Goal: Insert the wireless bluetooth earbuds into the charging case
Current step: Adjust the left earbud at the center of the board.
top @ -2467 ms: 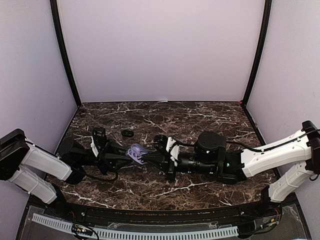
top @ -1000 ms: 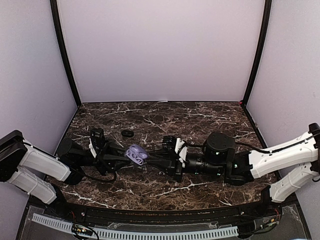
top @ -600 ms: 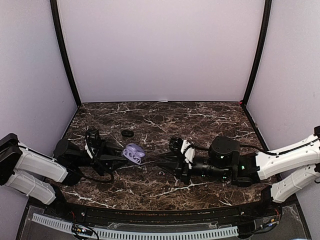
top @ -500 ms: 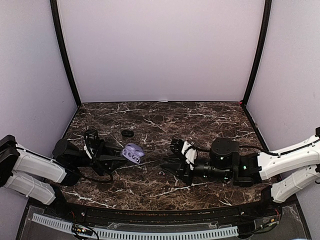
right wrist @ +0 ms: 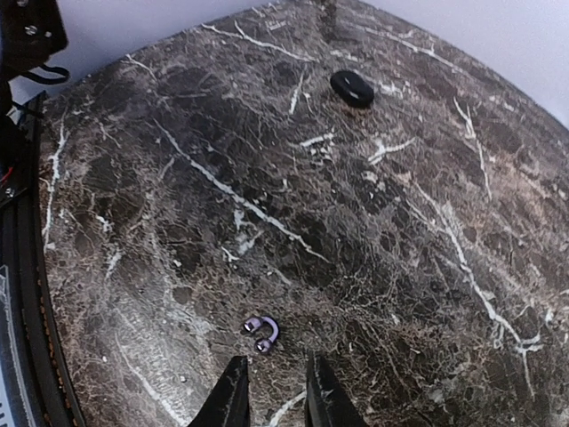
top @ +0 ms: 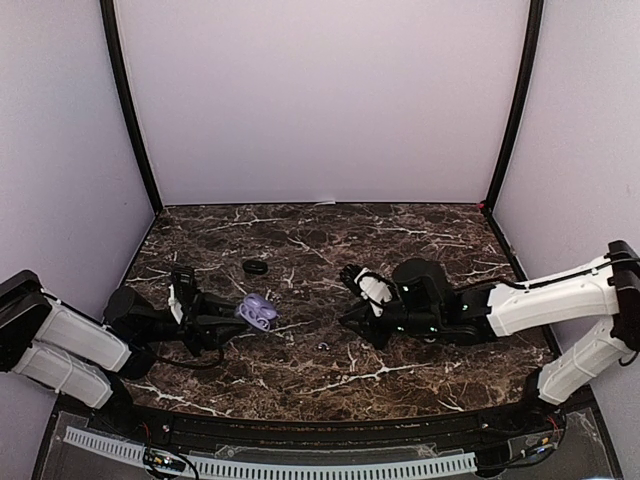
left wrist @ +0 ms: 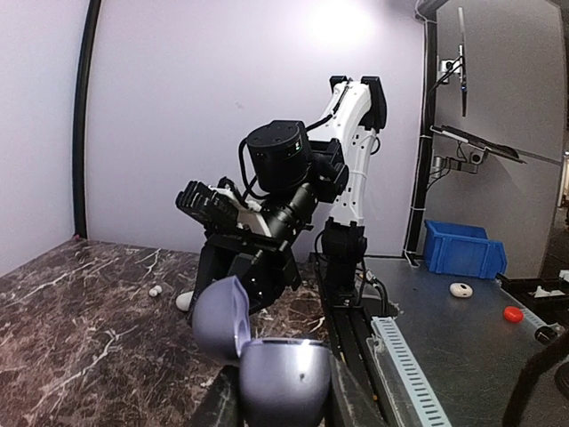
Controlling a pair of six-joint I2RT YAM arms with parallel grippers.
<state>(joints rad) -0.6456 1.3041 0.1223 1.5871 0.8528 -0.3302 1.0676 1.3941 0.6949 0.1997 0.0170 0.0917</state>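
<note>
In the near half of the marble table (top: 400,250), a small lilac hook-shaped piece (right wrist: 260,331) lies loose just ahead of the right gripper (right wrist: 274,378). Its fingers stand a narrow gap apart with nothing between them. To the left, the left gripper (top: 240,318) is clamped on the lilac charging case (left wrist: 284,378), whose lid (left wrist: 220,318) is hinged open. Close by the right gripper rests what may be a white earbud (left wrist: 155,290), too small to confirm. Farthest back, left of centre, lies a solid black oval object.
</note>
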